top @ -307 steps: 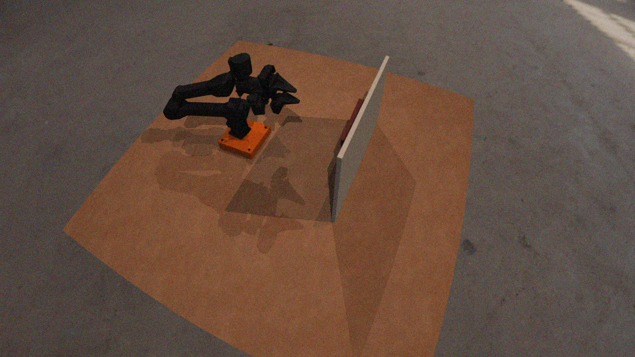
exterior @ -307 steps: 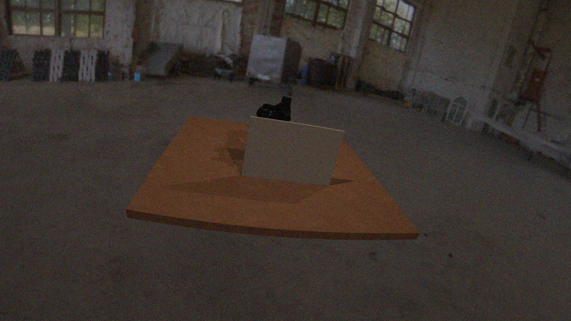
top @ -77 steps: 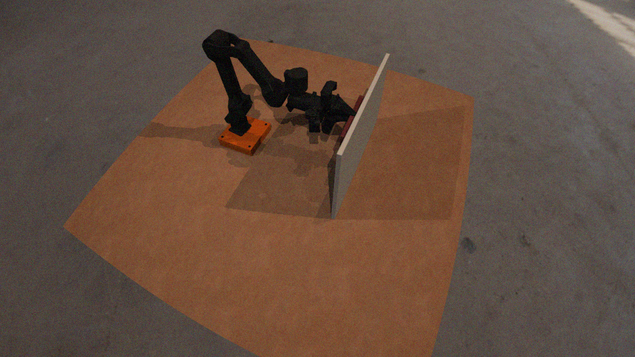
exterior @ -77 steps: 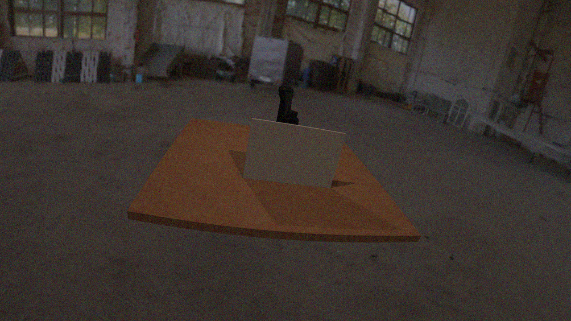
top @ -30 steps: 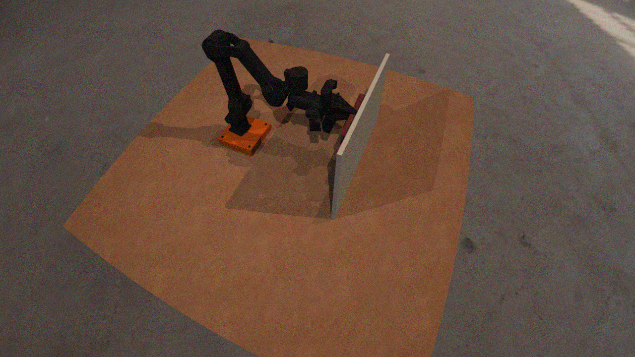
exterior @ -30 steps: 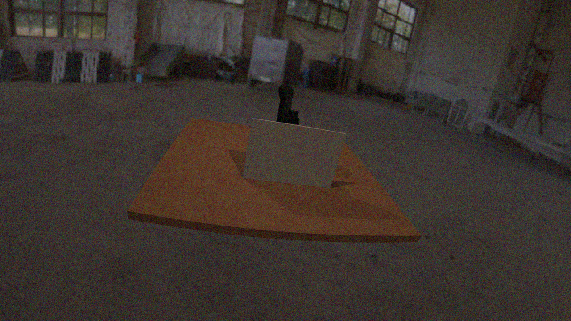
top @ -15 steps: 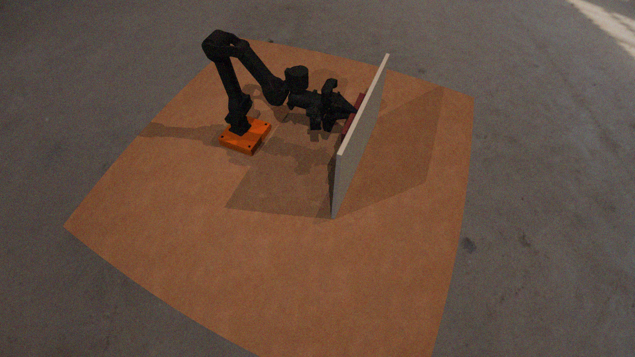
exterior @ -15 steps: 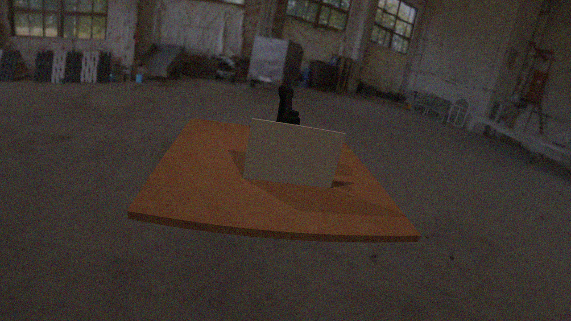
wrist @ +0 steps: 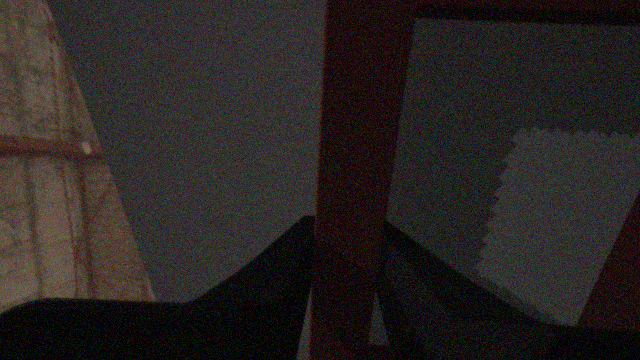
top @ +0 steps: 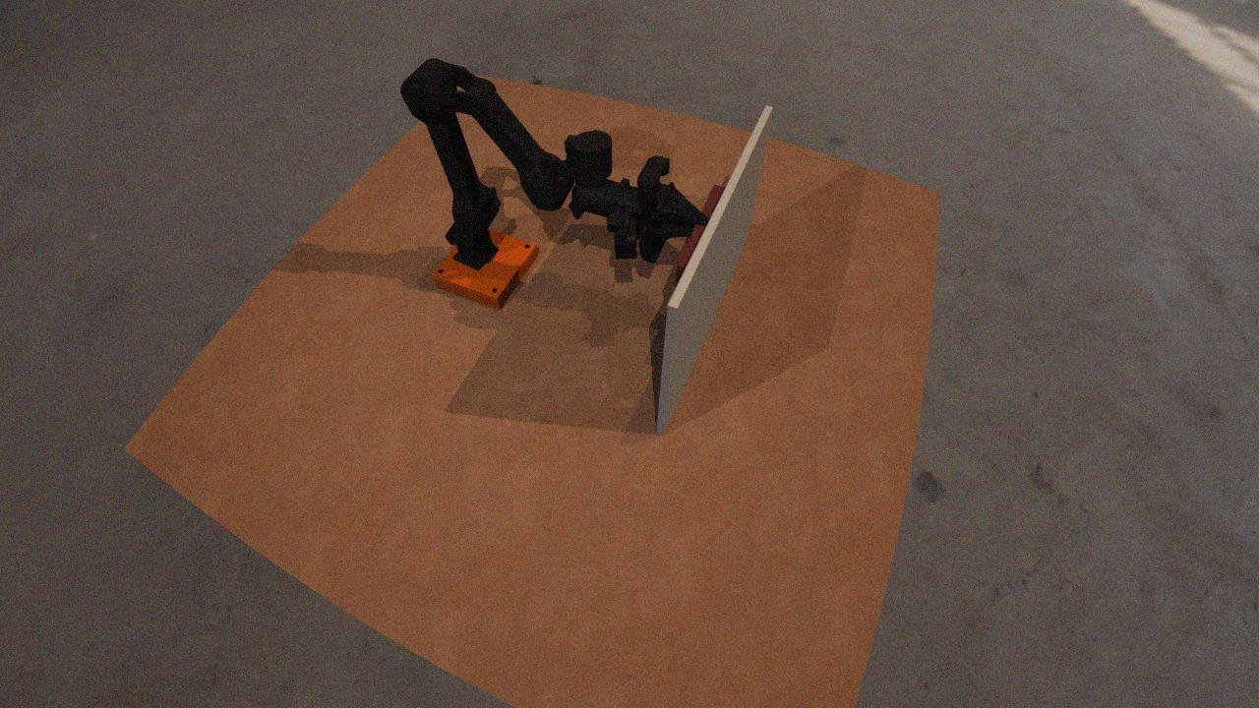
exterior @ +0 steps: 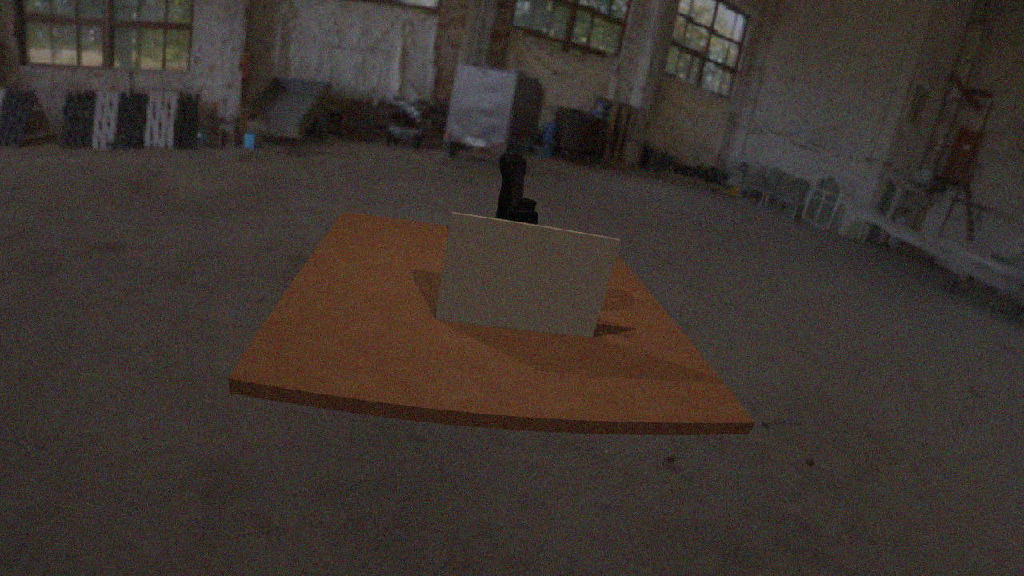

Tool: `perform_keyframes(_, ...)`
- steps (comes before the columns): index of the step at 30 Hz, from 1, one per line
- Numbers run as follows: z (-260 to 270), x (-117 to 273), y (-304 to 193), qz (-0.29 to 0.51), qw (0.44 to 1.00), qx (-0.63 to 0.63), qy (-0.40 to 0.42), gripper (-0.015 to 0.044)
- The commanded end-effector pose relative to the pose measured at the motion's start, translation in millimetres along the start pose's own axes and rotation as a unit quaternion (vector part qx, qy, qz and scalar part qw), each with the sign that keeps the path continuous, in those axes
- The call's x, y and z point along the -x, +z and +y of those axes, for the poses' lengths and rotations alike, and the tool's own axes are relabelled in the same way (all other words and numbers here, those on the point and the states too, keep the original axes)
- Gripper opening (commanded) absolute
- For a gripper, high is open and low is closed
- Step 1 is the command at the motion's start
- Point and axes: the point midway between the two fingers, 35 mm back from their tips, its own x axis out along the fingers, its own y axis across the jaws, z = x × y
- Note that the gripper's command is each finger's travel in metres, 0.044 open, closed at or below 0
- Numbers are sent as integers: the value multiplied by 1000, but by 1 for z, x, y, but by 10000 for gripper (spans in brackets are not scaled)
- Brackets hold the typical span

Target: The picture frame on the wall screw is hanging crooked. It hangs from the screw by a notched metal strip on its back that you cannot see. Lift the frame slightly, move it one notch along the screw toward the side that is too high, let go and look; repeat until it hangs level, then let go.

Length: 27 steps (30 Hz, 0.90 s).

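The gripper (top: 699, 219) (wrist: 343, 229) pinches the frame (top: 689, 247) (wrist: 357, 125); levelling and the final release remain, though notches gained are perhaps unreadable in this gloom.

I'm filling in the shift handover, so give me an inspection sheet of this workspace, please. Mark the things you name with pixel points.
Surface: orange-brown table top (top: 563, 528) (exterior: 343, 308), shadows across it.
Upright panel: pale, standing on the table (top: 704, 272) (exterior: 522, 279).
Picture frame: dark red (top: 689, 251) (wrist: 357, 125), in front of the panel's arm-side face; whether it is level cannot be told.
Screw and notched strip: not visible.
Clutter: nothing seen on the table.
Gripper: shut on one bar of the frame (top: 706, 219) (wrist: 349, 240).
Arm base: orange plate (top: 470, 286), on the table.
Cables: nothing seen.
Surroundings: grey floor (top: 1056, 528) (exterior: 178, 466); large hall with windows, assorted items along its walls.
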Motion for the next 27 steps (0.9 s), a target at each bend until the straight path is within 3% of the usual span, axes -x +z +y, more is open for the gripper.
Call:
perform_keyframes(1,3,0,0,-1,1000,2,7,0)
perform_keyframes(27,-3,-1,-1,1,1000,0,3,0)
